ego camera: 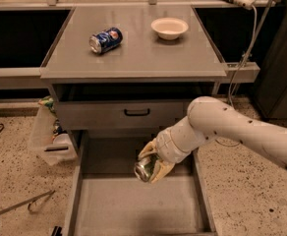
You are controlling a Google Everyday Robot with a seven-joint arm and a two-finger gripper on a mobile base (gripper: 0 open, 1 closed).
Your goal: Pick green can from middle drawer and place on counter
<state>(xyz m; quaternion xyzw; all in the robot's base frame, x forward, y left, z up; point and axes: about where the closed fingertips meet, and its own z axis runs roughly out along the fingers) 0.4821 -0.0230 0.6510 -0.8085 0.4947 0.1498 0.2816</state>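
Observation:
My gripper [151, 165] is shut on the green can [146, 169] and holds it tilted in the air, above the open middle drawer [133, 205]. The can's silver end faces down and left. The pale fingers [163, 172] wrap around the can's sides. The white arm reaches in from the right. The grey counter [133, 53] lies above and behind the gripper, on top of the cabinet.
A blue-and-white can [105, 40] lies on its side on the counter's left. A white bowl [169, 28] stands at the counter's back right. A closed drawer front with a black handle [136, 113] sits under the counter. A plastic bin [47, 136] stands left of the cabinet.

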